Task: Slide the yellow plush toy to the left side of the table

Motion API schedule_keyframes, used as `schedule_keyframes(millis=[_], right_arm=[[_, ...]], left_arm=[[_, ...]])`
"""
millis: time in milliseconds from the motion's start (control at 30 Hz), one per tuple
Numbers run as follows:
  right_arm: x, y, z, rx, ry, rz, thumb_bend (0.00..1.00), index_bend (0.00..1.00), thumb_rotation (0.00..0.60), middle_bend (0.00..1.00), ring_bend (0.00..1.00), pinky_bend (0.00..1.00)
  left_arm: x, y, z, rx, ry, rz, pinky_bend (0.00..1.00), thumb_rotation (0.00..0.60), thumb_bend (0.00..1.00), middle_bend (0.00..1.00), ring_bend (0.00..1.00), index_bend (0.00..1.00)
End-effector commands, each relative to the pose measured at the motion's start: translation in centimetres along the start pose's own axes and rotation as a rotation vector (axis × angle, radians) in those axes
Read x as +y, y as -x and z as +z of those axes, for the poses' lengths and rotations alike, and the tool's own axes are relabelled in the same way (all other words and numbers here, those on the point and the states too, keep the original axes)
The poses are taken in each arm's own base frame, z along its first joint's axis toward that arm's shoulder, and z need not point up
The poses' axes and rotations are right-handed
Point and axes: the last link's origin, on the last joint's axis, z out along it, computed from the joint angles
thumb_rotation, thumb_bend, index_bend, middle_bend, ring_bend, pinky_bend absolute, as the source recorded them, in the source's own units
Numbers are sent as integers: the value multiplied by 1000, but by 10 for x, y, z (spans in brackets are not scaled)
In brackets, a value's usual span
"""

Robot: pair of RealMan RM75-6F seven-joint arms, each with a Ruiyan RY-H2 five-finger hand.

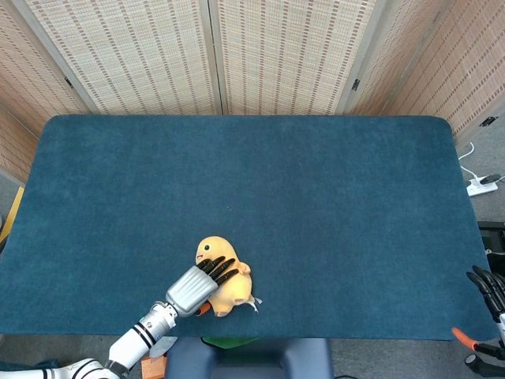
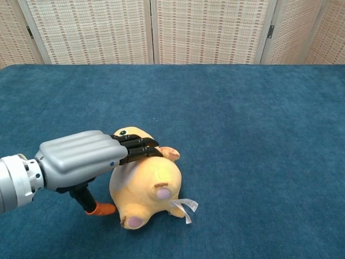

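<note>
The yellow plush toy (image 1: 222, 274) lies on its back near the front edge of the blue tabletop (image 1: 316, 197), slightly left of centre, its head pointing to the far left and its feet toward the near edge. The left hand (image 2: 89, 157) is laid across the toy's belly, with the dark fingers (image 2: 137, 148) resting flat on the top of the soft body and held close together. An orange-tipped thumb (image 2: 100, 209) is seen below the palm at the toy's left flank; whether it actually presses the toy cannot be told. The toy is thus covered from above rather than visibly clamped. The right hand (image 1: 491, 294) is only partly seen at the near right corner, beyond the tabletop edge, with fingers extended and nothing held.

The slide to the left is judged to be barely begun, with much bare cloth left to cross. Several risks can be expected. The rounded body could be rolled rather than slid if pressure is applied only on top. The fingers could slip over the plush fabric, leaving the toy behind. Since the toy lies close to the near edge, a pull angled toward the robot could carry it off the tabletop.
</note>
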Motion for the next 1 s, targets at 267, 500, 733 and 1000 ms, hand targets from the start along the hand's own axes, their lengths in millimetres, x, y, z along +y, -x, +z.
schedule_keyframes(millis=[267,500,733,1000], right_arm=[[-4,4,-1,-12,-4,-7,68,0,600,0,0,0],[-8,7,-3,-24,-8,-10,68,0,600,0,0,0],[-13,10,-4,-30,-10,-8,68,0,600,0,0,0],[-29,14,-1,-31,-38,-32,73,0,600,0,0,0]], left_arm=[[15,-1,-3,262,17,28,971,600,501,725,629,672],[4,-1,-15,375,25,-7,1000,600,580,850,713,746],[-38,-12,-60,448,-22,49,1000,600,592,851,713,748],[-108,10,-126,391,-73,49,1000,600,584,850,712,748]])
